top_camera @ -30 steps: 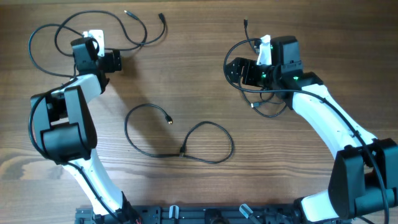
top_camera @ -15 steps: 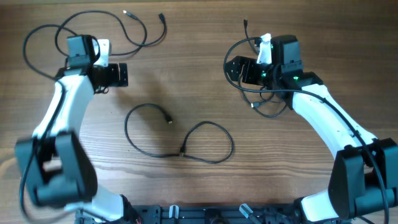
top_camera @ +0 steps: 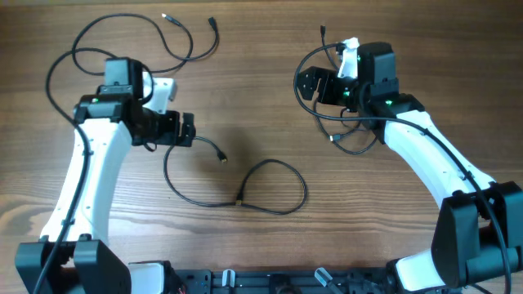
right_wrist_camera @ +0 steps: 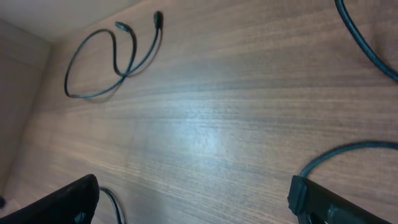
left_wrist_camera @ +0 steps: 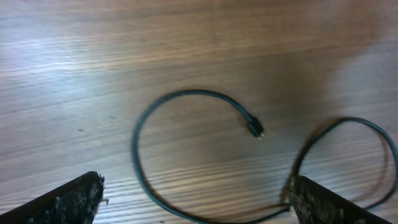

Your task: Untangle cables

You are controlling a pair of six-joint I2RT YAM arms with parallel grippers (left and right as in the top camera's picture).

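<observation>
Three thin black cables lie on the wooden table. One loops at the top left [top_camera: 186, 51] with both plug tips at the back, and also shows in the right wrist view [right_wrist_camera: 118, 59]. One snakes across the middle [top_camera: 245, 196]; its plug end shows in the left wrist view [left_wrist_camera: 254, 127]. One curls by the right arm [top_camera: 347, 149], mixed with the arm's own wire. My left gripper [top_camera: 188, 131] is open and empty above the middle cable's left loop; its fingers [left_wrist_camera: 196, 186] are spread wide. My right gripper [top_camera: 306, 83] is open and empty, its fingers [right_wrist_camera: 194, 186] wide apart.
The left arm's thicker black wire [top_camera: 51, 77] arcs out at the far left. The right arm's wire [top_camera: 301, 59] loops around its gripper. Bare wood [top_camera: 253, 90] lies between the two arms. A black rail [top_camera: 261, 282] runs along the front edge.
My left arm has swung from the top-left cable toward the middle and now hovers over the middle cable's left loop. The right arm has barely moved. The cables lie as before.
</observation>
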